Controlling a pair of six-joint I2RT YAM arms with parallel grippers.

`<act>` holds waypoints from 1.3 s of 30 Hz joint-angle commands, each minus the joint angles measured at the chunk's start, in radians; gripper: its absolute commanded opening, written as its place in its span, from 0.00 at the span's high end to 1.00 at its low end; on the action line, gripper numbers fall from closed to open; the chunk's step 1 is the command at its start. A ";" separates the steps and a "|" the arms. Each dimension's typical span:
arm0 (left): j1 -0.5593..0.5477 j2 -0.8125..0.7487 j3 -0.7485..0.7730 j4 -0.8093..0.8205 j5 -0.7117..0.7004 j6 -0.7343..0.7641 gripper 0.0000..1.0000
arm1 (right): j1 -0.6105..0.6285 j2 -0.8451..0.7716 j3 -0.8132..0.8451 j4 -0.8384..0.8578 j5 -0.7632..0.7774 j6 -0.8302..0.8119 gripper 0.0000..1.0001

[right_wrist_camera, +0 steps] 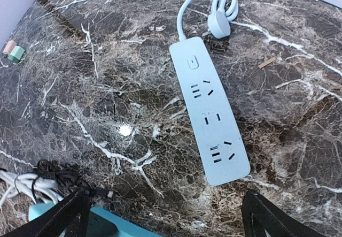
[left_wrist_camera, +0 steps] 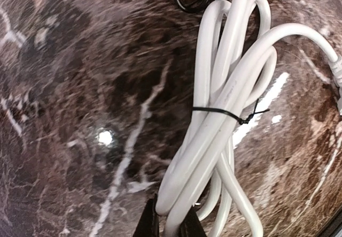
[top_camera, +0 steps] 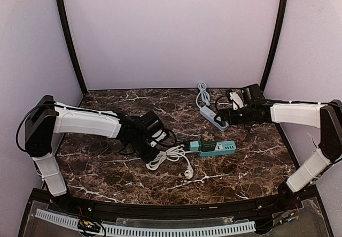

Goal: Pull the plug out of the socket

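Observation:
A teal socket strip (top_camera: pixel 219 148) lies mid-table with a dark plug (top_camera: pixel 207 142) seated in it. From the strip's left end a bundled white cable (top_camera: pixel 168 157) runs out, bound by a black zip tie (left_wrist_camera: pixel 224 114). My left gripper (top_camera: pixel 151 152) is shut on that white cable (left_wrist_camera: pixel 214 135), and its black fingertips (left_wrist_camera: pixel 147 223) pinch the looped end at the bottom of the left wrist view. My right gripper (top_camera: pixel 225 114) hovers open (right_wrist_camera: pixel 165 199) over the marble, between the white strip's near end and the teal strip's corner (right_wrist_camera: pixel 107 223). Nothing is between its fingers.
A second, pale power strip (top_camera: pixel 214 118) (right_wrist_camera: pixel 211 114) lies at the back right with its coiled cord and plug (right_wrist_camera: pixel 219 25). Small pink and green pieces (right_wrist_camera: pixel 13 51) sit far left in the right wrist view. Black frame posts flank the table.

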 commanded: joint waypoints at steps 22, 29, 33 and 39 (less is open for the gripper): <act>0.183 -0.178 0.001 -0.171 -0.062 0.085 0.33 | 0.004 0.127 -0.074 0.199 -0.252 -0.068 0.09; 0.183 -0.218 0.036 -0.111 -0.012 0.063 0.19 | 0.004 0.248 0.061 0.172 -0.251 -0.023 0.15; 0.183 -0.240 0.016 -0.051 0.030 0.041 0.18 | 0.009 0.348 0.156 0.100 -0.273 -0.025 0.19; 0.183 -0.272 -0.034 0.038 0.116 0.038 0.16 | 0.038 0.416 0.188 0.072 -0.314 -0.033 0.31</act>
